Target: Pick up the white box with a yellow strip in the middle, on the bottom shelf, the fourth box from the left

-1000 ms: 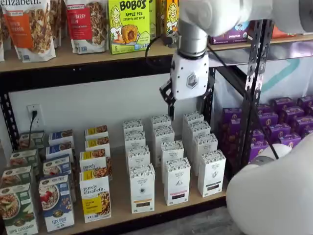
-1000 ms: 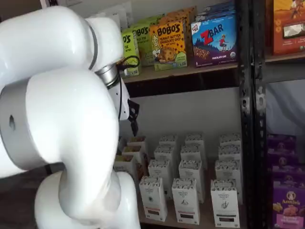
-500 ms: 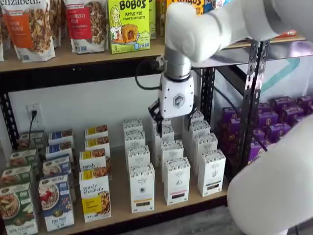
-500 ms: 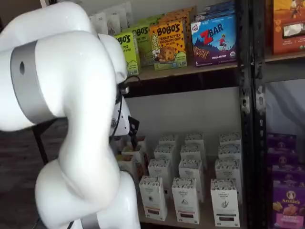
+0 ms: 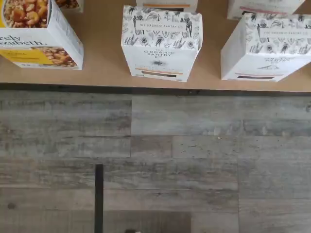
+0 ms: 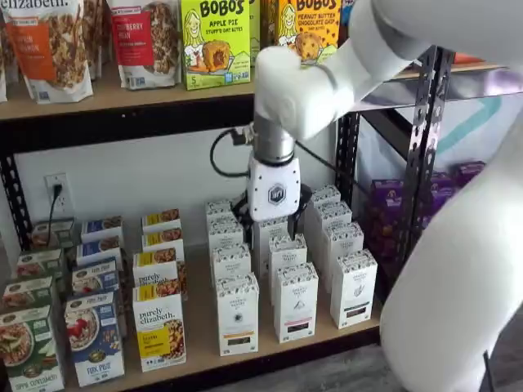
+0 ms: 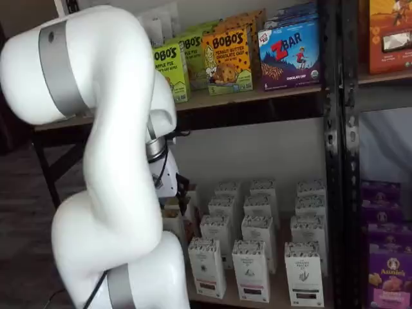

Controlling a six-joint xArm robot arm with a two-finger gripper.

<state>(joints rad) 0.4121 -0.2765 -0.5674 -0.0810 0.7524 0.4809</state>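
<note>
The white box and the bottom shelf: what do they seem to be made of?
The white box: probably matte printed cardboard, judging by its sharp folded edges and the flat printing. The bottom shelf: its board looks like smooth light-brown wood or fibreboard, without visible grain. The black front rim is likely painted metal.

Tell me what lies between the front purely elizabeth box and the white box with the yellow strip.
Nothing; the wrist view shows only bare bottom shelf between the purely elizabeth box and the white box.
</note>
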